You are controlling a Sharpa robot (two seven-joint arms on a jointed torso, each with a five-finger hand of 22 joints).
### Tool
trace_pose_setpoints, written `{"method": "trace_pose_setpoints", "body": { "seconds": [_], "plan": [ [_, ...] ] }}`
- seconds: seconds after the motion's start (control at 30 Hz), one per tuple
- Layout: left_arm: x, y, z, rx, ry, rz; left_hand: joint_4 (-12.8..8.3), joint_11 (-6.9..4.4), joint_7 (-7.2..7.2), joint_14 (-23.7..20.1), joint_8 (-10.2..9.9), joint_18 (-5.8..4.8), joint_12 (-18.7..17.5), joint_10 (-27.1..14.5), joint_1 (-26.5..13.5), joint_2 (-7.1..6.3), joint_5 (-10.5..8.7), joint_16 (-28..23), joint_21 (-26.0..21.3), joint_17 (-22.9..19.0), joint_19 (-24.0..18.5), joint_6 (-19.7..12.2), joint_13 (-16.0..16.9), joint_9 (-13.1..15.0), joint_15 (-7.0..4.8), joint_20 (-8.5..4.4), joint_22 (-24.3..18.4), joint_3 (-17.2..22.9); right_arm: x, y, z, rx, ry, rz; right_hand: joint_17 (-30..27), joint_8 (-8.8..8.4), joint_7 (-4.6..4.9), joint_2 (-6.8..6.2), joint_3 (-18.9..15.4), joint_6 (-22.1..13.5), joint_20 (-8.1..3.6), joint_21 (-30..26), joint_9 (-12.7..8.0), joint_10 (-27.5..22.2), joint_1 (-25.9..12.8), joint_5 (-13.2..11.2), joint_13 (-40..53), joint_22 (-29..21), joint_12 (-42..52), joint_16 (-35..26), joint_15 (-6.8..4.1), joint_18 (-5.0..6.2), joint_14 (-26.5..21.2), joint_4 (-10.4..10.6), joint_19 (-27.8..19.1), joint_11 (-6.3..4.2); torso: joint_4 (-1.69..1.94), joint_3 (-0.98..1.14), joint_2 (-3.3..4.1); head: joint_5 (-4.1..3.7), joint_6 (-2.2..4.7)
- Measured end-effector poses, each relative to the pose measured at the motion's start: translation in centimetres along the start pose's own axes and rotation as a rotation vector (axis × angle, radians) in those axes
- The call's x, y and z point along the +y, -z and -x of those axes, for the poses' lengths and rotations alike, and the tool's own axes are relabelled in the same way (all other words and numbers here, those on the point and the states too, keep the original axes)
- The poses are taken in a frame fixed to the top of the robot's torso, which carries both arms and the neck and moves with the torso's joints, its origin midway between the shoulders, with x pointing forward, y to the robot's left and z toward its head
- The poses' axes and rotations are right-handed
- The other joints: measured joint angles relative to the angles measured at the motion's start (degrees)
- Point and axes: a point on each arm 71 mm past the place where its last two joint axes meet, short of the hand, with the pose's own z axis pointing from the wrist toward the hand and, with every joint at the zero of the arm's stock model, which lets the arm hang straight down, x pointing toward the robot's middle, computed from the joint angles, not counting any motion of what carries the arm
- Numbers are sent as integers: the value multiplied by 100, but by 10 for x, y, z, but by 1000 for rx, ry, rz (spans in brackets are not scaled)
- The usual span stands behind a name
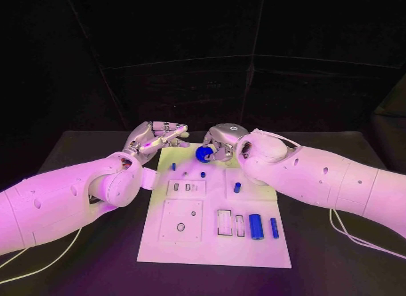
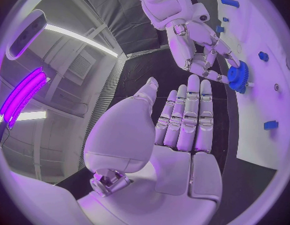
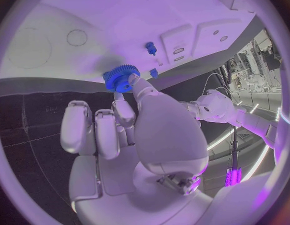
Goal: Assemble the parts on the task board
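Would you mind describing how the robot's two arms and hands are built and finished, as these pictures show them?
Both arms are smooth, rounded white shells with small dark holes and bulbous joints. A thin pale cable trails on the table beside each arm. The left hand and right hand are silver, with many segmented fingers; the wrist views show smooth pale pads covering the palms and fingers.

The head camera is looking down from above at the board (image 1: 216,216), which is filling the middle of its picture, with both arms coming in from 8 and 4 o'clock. The left wrist camera is sitting close behind the left hand (image 2: 176,135), facing past it toward the board's edge at 3 o'clock. The right wrist camera is sitting close behind the right hand (image 3: 132,130), facing the board at 12 o'clock. All three are sharing the gear (image 1: 204,153) (image 2: 238,76) (image 3: 122,78).
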Motion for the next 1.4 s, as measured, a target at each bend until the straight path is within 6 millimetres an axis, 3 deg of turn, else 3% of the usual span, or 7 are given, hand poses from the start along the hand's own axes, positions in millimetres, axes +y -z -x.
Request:
{"method": "trace_pose_setpoints", "body": {
  "seconds": [0.27,0.73,1.0,1.27,1.4],
  "plan": [
    [0,0,0,1,0,1,0,0,0,0,0,0,0,0,0,0,0,0,0,-1,0,0,0,0,0,0,0,0,7,-4,-12,28,8,3,0,-33,0,-39,116,0,0,0,0,0,-39,-27,-4,0,0,-1,1,0,0,2,0,0,-2,4,0,14,-22],
    [1,-1,-1,2,1,1,0,0,0,0,0,0,-25,0,23,23,0,-23,0,7,0,0,0,0,0,0,-6,0,10,-10,-15,14,25,-19,17,-119,7,-158,304,16,0,0,1,-26,-157,-250,-24,3,-23,22,2,0,1,-43,0,26,-11,10,-2,38,-31],
    [1,-2,-2,2,1,2,0,0,0,0,0,0,-25,0,23,23,0,-23,0,7,0,0,0,0,0,0,-5,0,10,-11,-17,11,32,-30,86,-277,58,-295,357,-212,43,0,37,-147,-357,-474,-209,13,-238,46,44,0,1,-33,-2,146,-11,8,-3,41,-36],
    [1,-2,-1,2,1,2,0,0,0,0,0,0,-25,0,23,23,0,-23,0,6,0,0,0,0,0,0,-5,0,9,-12,-18,23,37,-38,159,-403,108,-469,33,-380,106,0,11,-196,-839,-442,-352,-8,-354,70,105,1,-19,236,-20,195,-11,5,-5,39,-41],
    [1,-1,-1,2,1,3,-3,0,0,0,0,0,-25,0,23,23,0,-23,0,6,0,0,0,0,0,0,-5,-4,8,-11,-18,33,36,-39,185,-436,108,-433,-210,-380,106,0,23,-216,-1135,-292,-342,-8,-354,70,126,1,2,479,-20,215,-13,5,-5,42,-44]
  ]
}}
